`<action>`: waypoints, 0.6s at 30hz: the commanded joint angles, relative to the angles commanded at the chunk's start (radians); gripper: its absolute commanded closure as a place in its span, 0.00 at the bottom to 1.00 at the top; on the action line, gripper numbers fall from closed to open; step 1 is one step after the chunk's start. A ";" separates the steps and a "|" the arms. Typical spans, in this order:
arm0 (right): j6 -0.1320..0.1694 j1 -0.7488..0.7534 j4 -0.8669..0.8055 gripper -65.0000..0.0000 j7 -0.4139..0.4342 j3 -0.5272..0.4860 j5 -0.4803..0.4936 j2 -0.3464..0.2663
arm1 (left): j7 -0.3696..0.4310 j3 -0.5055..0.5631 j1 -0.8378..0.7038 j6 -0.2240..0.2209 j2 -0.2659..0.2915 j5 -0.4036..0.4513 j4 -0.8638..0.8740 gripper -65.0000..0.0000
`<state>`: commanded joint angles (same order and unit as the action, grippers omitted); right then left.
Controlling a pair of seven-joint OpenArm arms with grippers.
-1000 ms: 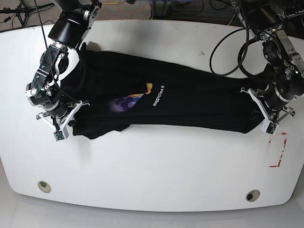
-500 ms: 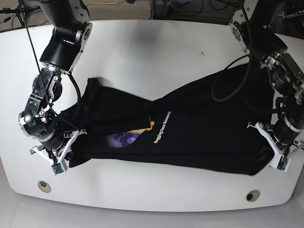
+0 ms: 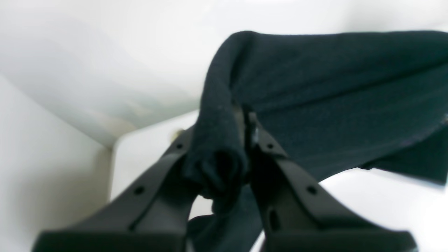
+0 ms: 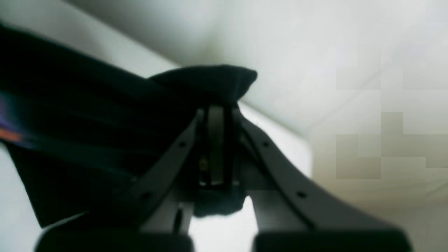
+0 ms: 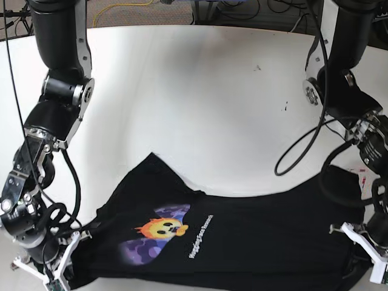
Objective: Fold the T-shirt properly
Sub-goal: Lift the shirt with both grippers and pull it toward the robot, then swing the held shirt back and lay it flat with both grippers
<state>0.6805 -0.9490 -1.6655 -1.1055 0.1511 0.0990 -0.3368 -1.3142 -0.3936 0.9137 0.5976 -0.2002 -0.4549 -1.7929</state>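
We see the left gripper (image 3: 229,154) fingers (image 3: 280,164) pinched on bunched T-shirt (image 5: 242,242) cloth. Right gripper (image 4: 218,140) fingers (image 4: 168,164) likewise clamp a fold. Shirt is stretched between both at the near edge of the white table (image 5: 200,91), print (image 5: 159,230) facing up.

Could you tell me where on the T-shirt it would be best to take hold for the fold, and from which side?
Probably the two near corners. The left pincer and right pincer are each shut on a bunched corner of the T-shirt, coming in from the table's far edge. Corner grips at opposite ends keep the cloth stretched flat between them.
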 joint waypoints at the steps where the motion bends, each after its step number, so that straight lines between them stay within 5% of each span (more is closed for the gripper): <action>1: 0.000 -0.018 0.005 1.00 0.000 -0.012 0.000 -0.005 | 0.000 0.000 0.017 0.000 -0.009 0.000 0.009 1.00; 10: 0.008 -0.238 0.084 1.00 0.000 -0.095 0.009 -0.054 | 0.009 -0.002 0.216 0.000 -0.064 -0.002 0.138 1.00; 18: 0.009 -0.245 0.054 1.00 -0.066 -0.097 0.009 -0.060 | 0.009 -0.002 0.181 0.006 -0.074 -0.009 0.153 1.00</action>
<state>0.6897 -1.1945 -1.6118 -1.1715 0.0545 0.1082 -0.3966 -1.3050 -0.3951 1.0948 0.6038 -0.2739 -0.4641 -1.6395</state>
